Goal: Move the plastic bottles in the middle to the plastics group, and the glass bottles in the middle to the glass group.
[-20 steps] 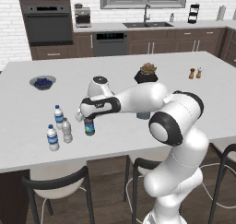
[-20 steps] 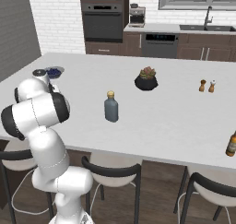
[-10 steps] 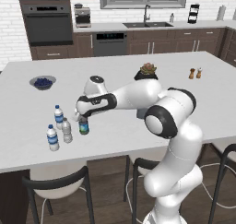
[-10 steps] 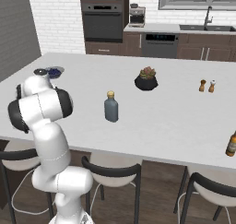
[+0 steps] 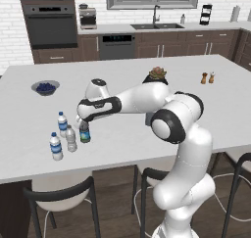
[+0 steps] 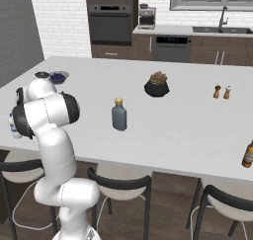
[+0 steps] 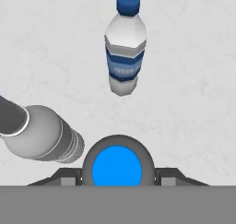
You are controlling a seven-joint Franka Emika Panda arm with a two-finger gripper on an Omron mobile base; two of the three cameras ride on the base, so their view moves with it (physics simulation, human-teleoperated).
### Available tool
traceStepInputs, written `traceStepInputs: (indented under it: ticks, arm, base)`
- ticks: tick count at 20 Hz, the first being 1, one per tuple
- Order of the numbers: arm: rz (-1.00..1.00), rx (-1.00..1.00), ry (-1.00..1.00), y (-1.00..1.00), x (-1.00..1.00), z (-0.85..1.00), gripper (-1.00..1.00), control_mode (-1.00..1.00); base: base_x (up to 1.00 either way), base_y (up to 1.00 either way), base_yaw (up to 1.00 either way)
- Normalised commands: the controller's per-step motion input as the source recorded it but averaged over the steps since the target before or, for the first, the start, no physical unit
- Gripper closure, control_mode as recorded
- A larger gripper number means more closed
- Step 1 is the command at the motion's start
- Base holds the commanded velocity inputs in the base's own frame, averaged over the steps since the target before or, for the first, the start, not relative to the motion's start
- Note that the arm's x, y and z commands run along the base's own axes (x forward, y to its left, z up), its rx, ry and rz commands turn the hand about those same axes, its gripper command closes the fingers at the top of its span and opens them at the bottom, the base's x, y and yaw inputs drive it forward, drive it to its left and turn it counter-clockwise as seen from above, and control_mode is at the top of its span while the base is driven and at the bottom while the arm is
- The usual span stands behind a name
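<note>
End effector point(image 5: 84, 126): your grip is closed on the dark bottle point(image 5: 85, 132), standing on the surface point(image 5: 147, 144) just beside the clear bottle point(image 5: 71, 138) among the water bottles point(image 5: 56, 146). Left for you: release; glass bottle point(image 6: 118, 114) waits mid-surface, well apart.

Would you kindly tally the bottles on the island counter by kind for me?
blue-labelled water bottles: 2
small clear unlabelled bottle: 1
small dark bottle with a blue-green label: 1
grey glass bottle with a narrow neck: 1
brown bottle: 1
Total: 6
</note>
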Motion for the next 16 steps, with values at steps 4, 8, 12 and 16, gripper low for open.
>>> traceStepInputs:
  ticks: [4, 8, 12, 16]
  arm:
    - [0.11, 0.0, 0.0, 0.0, 0.37, 0.0, 1.0, -1.0]
    - [0.13, 0.01, 0.01, 0.01, 0.25, 0.0, 1.0, -1.0]
    - [0.13, 0.01, 0.08, 0.17, 0.03, 0.0, 1.0, -1.0]
    - [0.11, 0.0, 0.02, 0.2, 0.01, 0.0, 1.0, -1.0]
  base:
    - [0.0, 0.0, 0.0]
    - [0.0, 0.0, 0.0]
    - [0.0, 0.0, 0.0]
    - [0.0, 0.0, 0.0]
